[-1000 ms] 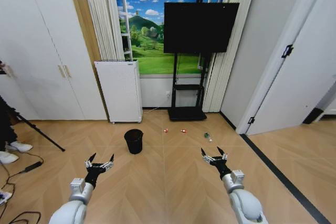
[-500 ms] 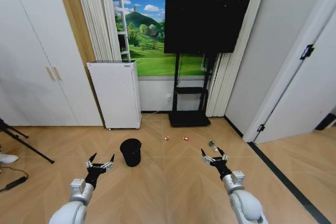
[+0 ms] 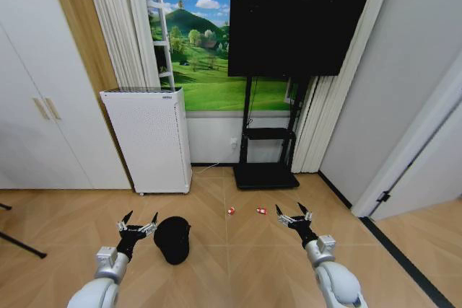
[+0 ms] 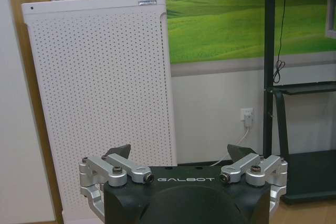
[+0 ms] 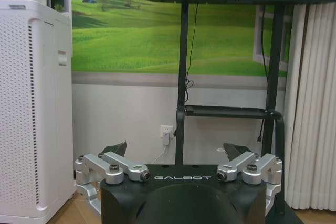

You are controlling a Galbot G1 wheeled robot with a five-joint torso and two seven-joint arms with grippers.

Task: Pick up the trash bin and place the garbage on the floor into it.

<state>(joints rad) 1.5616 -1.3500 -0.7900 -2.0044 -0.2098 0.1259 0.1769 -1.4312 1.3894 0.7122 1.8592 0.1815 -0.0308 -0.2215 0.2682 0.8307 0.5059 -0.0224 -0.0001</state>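
While my left gripper [image 3: 138, 221] and right gripper [image 3: 293, 213] hang spread and empty, the trash bin [image 3: 172, 239] stands near two red wrappers [image 3: 246, 211] on the floor [image 3: 238, 265].

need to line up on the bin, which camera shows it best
The head view: the whole bin stands on the floor just to the right of the open left gripper. Both wrist views look over it, at the white appliance and the TV stand.

Both grippers [image 3: 138, 220] [image 3: 294, 211] forward, jaws spread.
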